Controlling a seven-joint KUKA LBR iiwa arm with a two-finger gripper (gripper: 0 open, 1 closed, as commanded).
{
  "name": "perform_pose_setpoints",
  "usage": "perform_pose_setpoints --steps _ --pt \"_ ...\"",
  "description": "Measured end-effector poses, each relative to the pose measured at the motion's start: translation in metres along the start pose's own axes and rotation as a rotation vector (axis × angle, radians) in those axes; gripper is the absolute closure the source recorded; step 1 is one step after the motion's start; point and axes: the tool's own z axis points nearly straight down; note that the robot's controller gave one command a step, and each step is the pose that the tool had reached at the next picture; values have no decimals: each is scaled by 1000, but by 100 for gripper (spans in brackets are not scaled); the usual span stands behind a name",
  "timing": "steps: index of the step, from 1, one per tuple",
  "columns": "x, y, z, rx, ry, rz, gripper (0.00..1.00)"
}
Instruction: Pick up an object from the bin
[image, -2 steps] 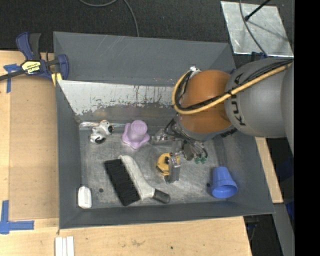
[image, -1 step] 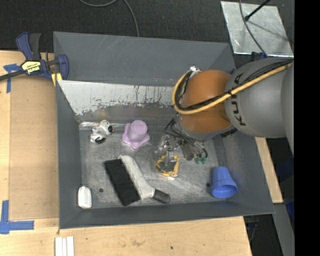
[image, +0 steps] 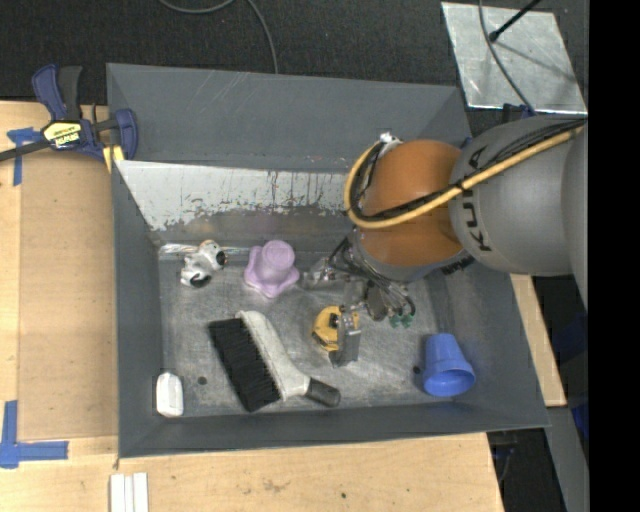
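A grey metal bin (image: 140, 300) with sloping walls, seen from above. On its floor lie a small white and black toy (image: 203, 263) at the back left and a lilac cup (image: 271, 267) just right of it. A black brush (image: 243, 362) with a white handle lies front centre. A white lump (image: 169, 393) sits in the front left corner, a yellow thing (image: 326, 328) mid-floor, and a blue cup (image: 444, 366) front right.

You look down on the grey bin (image: 300, 120) from above and a little to one side, near enough that its whole floor fits in view. The arm (image: 520, 200) reaches in from your right.
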Motion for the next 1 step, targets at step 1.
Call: perform_pose_setpoints --steps 1 --pt "0 0 0 0 0 0 100"
